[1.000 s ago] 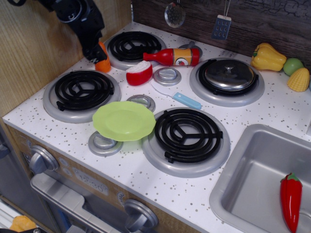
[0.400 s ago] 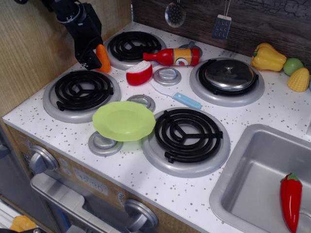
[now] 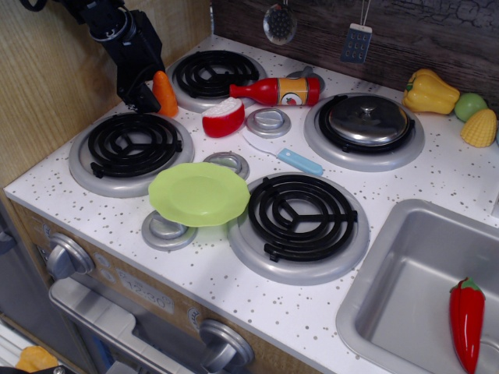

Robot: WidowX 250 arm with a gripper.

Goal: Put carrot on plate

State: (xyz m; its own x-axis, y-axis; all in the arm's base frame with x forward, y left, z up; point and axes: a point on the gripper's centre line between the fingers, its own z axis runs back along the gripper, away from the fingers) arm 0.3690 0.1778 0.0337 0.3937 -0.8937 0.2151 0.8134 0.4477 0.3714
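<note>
Gripper (image 3: 150, 95) at upper left, jaws beside the carrot (image 3: 164, 93), black finger against its left side. Carrot stands on the stove top between the back-left burner (image 3: 216, 75) and front-left burner (image 3: 133, 146). Long axis near upright, leaning slightly; which end is the tip is unclear.

Surface is white speckled toy stove top, wood panel on the left, dark wall behind, sink (image 3: 421, 288) at right.

Plate (image 3: 199, 193) near the front edge, between the front burners, well apart from the carrot. Halved red fruit (image 3: 224, 118) and red bottle (image 3: 275, 91) right of the carrot.
</note>
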